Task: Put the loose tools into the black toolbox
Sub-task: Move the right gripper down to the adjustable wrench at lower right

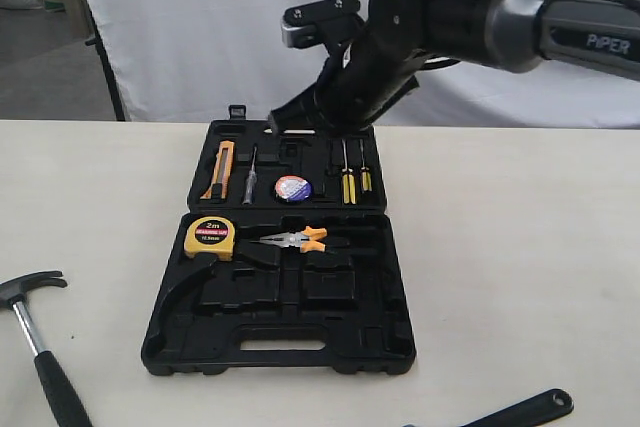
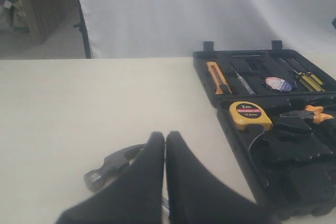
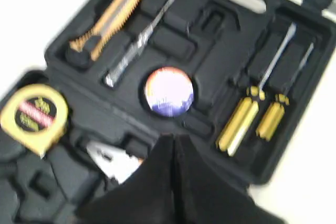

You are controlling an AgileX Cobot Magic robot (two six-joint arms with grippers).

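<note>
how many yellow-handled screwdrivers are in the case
2. Both lie side by side in the far half of the black toolbox, at its right end: the longer screwdriver, the shorter screwdriver right of it.

the black moulded plastic toolbox [image 1: 190,347] looks matt; the steel-headed claw hammer [image 1: 47,367] shows dull grey metal; the cream tabletop [image 1: 520,247] is smooth.

I am working in what is looking like a robotics lab staged for recording, not a home or a shop. A plain cream table [image 1: 520,247] is spreading out under me. A white sheet [image 1: 200,27] is hanging as a backdrop at twelve o'clock, with its black stand [image 1: 105,67] slanting at ten o'clock over grey floor [image 1: 45,72]. My arm [image 1: 480,17] is wearing PIPER lettering [image 1: 608,44].
</note>
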